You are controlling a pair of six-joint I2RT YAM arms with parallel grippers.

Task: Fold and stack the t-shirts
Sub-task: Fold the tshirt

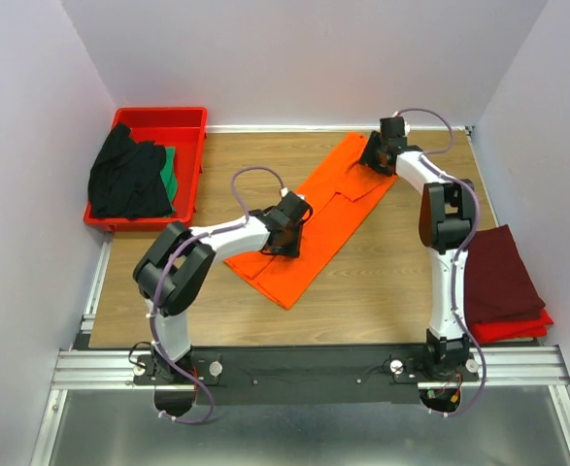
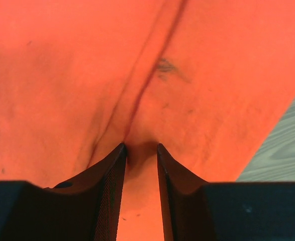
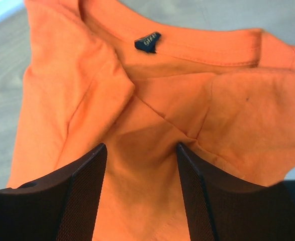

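A bright orange t-shirt (image 1: 335,209) lies folded into a long strip, diagonally across the table's middle. My left gripper (image 1: 284,249) presses down on its lower half; in the left wrist view its jaws (image 2: 141,146) stand apart with orange cloth (image 2: 212,90) puckered between the tips. At the collar end, my right gripper (image 1: 373,161) is open, and in the right wrist view its tips (image 3: 141,145) rest on the cloth below the neck label (image 3: 147,42). A dark maroon t-shirt (image 1: 498,277) lies folded at the right. Black (image 1: 124,180) and green (image 1: 171,170) t-shirts sit in the tray.
The red plastic tray (image 1: 158,118) stands at the back left corner. A red layer (image 1: 518,328) shows under the maroon shirt at the table's right edge. Bare wooden table (image 1: 391,282) lies in front of the orange shirt. Walls close in on both sides.
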